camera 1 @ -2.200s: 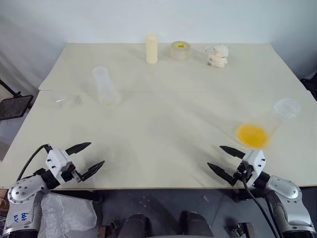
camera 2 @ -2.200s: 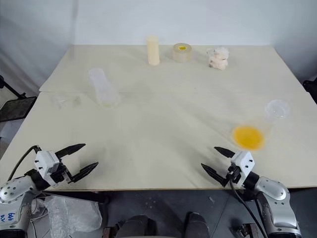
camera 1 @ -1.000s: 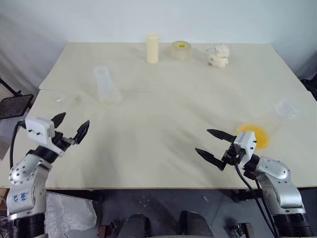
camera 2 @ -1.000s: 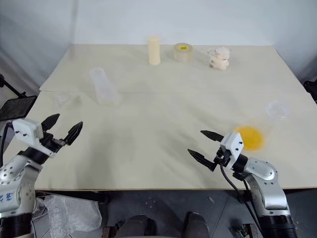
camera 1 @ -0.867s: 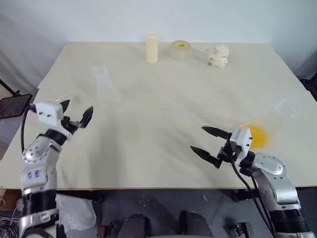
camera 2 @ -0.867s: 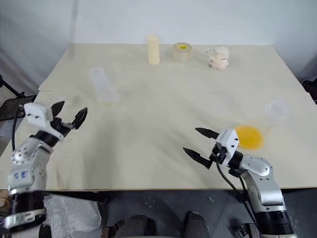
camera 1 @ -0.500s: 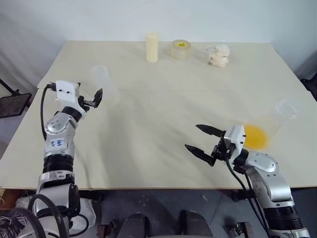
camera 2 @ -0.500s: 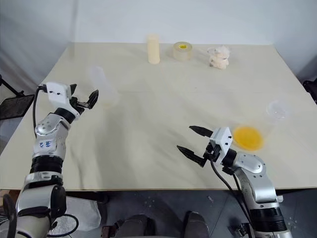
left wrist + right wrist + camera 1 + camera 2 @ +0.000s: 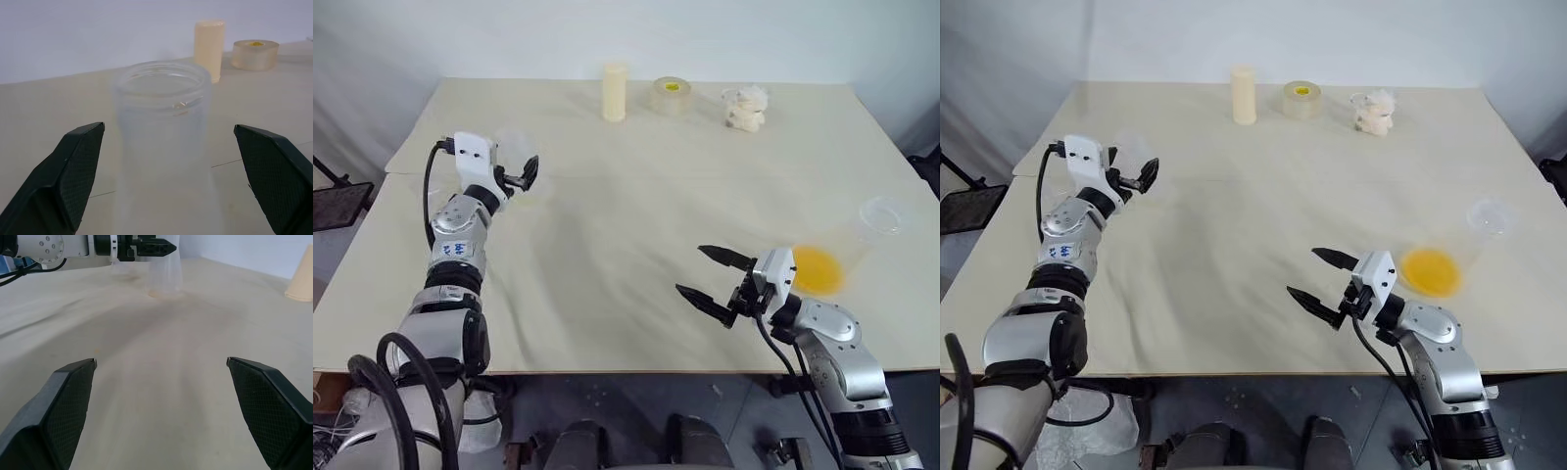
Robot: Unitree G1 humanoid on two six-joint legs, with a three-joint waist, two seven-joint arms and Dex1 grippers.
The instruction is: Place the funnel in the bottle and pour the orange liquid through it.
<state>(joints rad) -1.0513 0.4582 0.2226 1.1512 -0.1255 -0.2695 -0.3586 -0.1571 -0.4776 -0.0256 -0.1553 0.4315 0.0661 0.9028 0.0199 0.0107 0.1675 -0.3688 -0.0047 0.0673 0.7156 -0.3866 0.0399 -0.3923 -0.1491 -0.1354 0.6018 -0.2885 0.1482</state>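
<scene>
The bottle [image 9: 164,147] stands upright at the table's left, clear and open-mouthed. My left gripper [image 9: 528,174] is open, with one finger on each side of the bottle's upper part and a gap to each finger. The orange liquid [image 9: 816,268] lies in the base of a clear cup [image 9: 881,212] at the right. My right gripper [image 9: 689,270] hovers open and empty over the table, just left of that cup. The right wrist view shows the bottle [image 9: 165,276] and the left gripper far ahead. The funnel is faintly visible at the table's left.
A cream cylinder [image 9: 614,93], a roll of tape [image 9: 670,97] and a crumpled white wad [image 9: 744,108] stand along the far edge. A seam [image 9: 705,179] runs across the table [image 9: 636,245] behind the bottle.
My left arm has reached forward and up from the near left edge, bringing its open fingers around the bottle. The right gripper has drifted slightly left, still open.
</scene>
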